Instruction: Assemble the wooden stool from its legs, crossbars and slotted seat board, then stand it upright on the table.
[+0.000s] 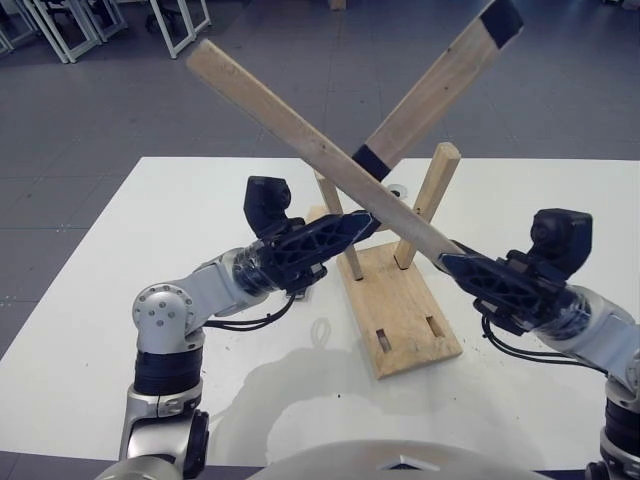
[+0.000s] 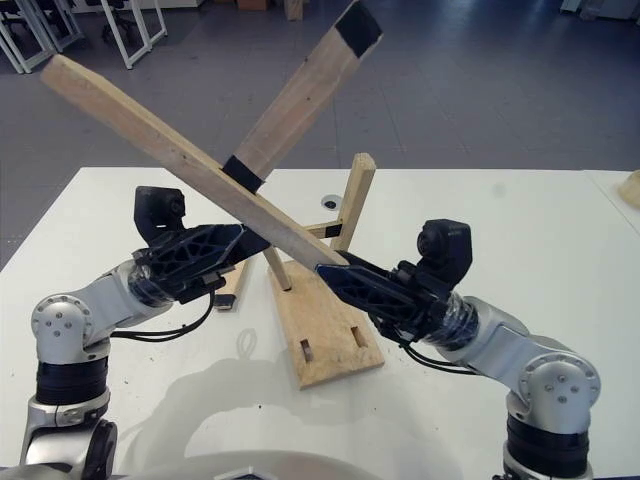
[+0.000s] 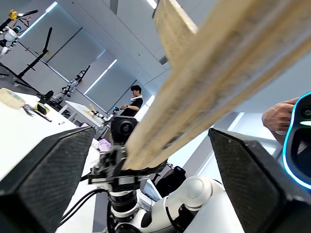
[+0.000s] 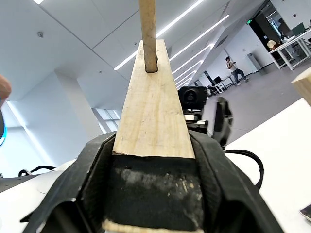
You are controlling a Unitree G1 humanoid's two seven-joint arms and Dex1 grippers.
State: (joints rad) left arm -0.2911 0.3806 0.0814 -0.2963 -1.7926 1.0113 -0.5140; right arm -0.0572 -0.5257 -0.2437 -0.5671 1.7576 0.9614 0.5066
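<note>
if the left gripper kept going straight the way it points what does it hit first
Probably the plain pale wooden leg held in the right gripper, which crosses just past the tips of the left gripper. Depth is unclear, so the upright leg in the slotted seat board might come first.

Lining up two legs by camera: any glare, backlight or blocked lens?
Head views: even light on the table, no glare on the seat board. Left wrist view: left-held leg crosses close, bright backdrop behind. Right wrist view: ceiling strip lights behind right-held leg; wood not washed out.
</note>
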